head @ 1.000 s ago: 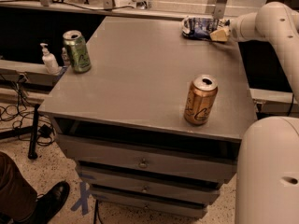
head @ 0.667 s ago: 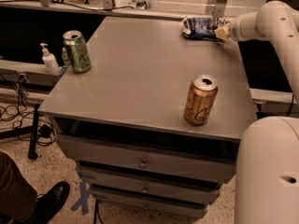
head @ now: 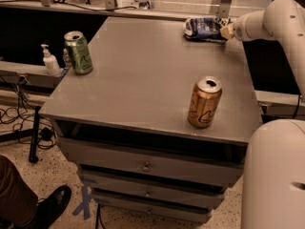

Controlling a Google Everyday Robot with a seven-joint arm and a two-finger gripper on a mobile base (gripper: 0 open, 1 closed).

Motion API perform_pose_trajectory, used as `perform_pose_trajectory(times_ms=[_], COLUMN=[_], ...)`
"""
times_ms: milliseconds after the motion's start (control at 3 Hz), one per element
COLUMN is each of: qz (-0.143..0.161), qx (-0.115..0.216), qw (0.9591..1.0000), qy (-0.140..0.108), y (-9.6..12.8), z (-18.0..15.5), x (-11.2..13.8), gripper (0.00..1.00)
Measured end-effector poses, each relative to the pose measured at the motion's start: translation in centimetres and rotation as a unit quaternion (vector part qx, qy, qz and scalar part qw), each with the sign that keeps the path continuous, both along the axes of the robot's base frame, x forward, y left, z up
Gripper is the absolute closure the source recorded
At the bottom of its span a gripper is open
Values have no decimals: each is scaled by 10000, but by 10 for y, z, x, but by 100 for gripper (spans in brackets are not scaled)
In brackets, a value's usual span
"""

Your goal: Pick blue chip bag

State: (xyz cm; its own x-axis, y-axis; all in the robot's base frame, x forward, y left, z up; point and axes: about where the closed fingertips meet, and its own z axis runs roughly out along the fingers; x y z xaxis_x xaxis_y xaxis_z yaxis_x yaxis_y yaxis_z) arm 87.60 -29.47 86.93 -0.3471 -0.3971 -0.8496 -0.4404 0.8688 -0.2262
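Observation:
The blue chip bag (head: 204,27) lies flat at the far right corner of the grey table top (head: 143,80). It is dark blue, crinkled, with white patches. My gripper (head: 226,31) is at the bag's right end, low over the table and touching or overlapping the bag. The white arm (head: 271,18) reaches in from the right.
A gold can (head: 204,102) stands near the front right of the table. A green can (head: 78,52) stands at the left edge. A hand sanitiser bottle (head: 49,61) sits on a ledge to the left. Drawers (head: 147,166) are below the top. A person's shoe (head: 50,206) is at bottom left.

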Motion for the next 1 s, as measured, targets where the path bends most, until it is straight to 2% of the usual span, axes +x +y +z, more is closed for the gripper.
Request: perform_pose_trajectory(times_ms=[333,667,1000], qz=[303,691,1029], qx=[128,299,454], qw=[9995,9971,9931], qy=[9,-104,-325], y=[21,45,61], z=[13,41,76], x=[-9,-25,-49], gripper=[100,100,100])
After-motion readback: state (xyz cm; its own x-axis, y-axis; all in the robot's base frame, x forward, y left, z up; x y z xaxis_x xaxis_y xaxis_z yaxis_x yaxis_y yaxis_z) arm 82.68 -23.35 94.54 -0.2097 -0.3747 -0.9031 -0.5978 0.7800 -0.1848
